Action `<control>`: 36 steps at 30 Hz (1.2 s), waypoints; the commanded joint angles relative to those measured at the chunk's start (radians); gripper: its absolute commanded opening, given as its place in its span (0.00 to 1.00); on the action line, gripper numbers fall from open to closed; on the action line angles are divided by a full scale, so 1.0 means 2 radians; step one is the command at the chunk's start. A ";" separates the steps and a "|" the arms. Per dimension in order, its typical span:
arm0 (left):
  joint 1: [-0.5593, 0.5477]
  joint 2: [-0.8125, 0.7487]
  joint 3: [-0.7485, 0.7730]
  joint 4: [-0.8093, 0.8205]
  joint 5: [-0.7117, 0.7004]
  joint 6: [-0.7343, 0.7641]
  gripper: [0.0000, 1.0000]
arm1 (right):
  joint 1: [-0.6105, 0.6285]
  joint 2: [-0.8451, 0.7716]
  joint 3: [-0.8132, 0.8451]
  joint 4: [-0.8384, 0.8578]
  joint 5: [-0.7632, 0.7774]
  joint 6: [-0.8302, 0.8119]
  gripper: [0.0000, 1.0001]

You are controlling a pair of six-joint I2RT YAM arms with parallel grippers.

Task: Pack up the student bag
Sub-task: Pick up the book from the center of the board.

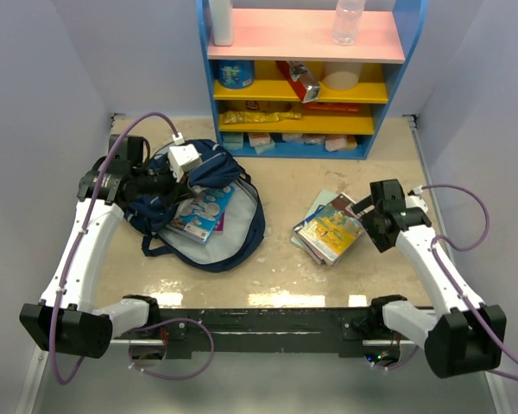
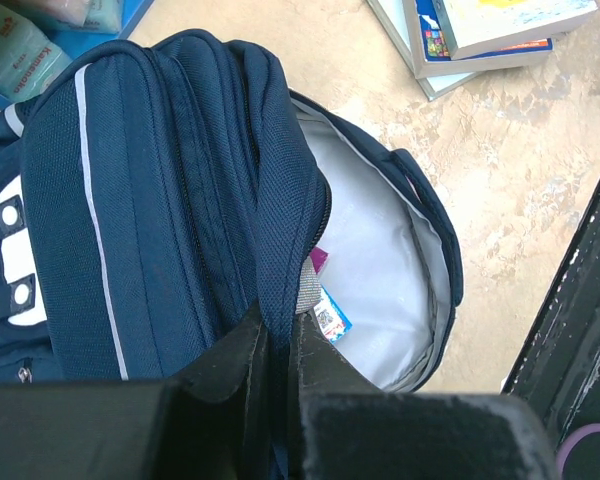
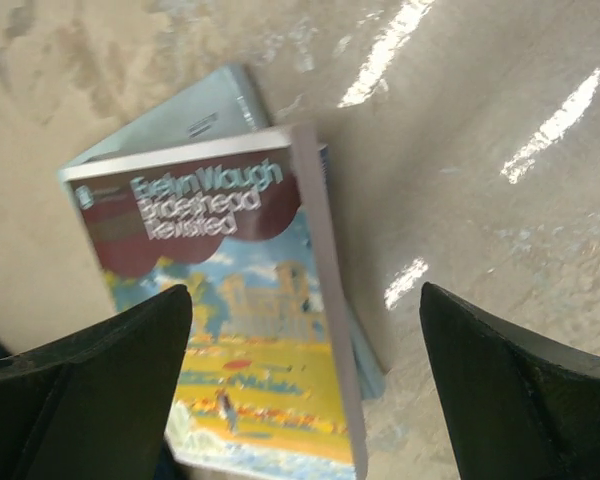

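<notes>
Left hand [image 2: 276,338] pinches student bag [image 2: 160,200], right hand [image 3: 305,295] spread over books [image 1: 328,231] on beige table [image 1: 311,177].

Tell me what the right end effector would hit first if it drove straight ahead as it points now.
Most likely the Brideshead Revisited paperback, top of the book stack: it lies between the open fingers of the right end effector. Depth is unclear; one finger may reach the table instead.

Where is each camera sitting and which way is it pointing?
Top external: above, behind the arm bases, facing down at table, shelf, left arm, right arm.
Left wrist: looks down past the left gripper, shut on the student bag's rim.
Right wrist: looks down through the open right gripper at the book stack.
Shared: all three show the book stack.
</notes>
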State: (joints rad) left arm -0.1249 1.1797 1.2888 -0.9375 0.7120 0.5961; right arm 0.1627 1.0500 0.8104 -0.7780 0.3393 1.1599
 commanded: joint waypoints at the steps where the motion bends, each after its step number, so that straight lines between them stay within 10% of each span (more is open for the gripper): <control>1: -0.002 -0.010 0.010 0.040 0.054 0.010 0.00 | -0.045 0.030 -0.013 0.038 -0.024 -0.051 0.99; 20: -0.002 -0.008 0.003 0.041 0.054 0.010 0.00 | -0.080 0.065 -0.106 0.228 -0.102 -0.042 0.94; 36: -0.002 -0.008 0.005 0.039 0.055 0.011 0.00 | -0.081 0.000 -0.129 0.197 -0.085 -0.010 0.08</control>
State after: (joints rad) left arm -0.1249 1.1805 1.2781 -0.9371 0.7216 0.5961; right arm 0.0029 1.0771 0.5549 -0.2764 0.1390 1.1458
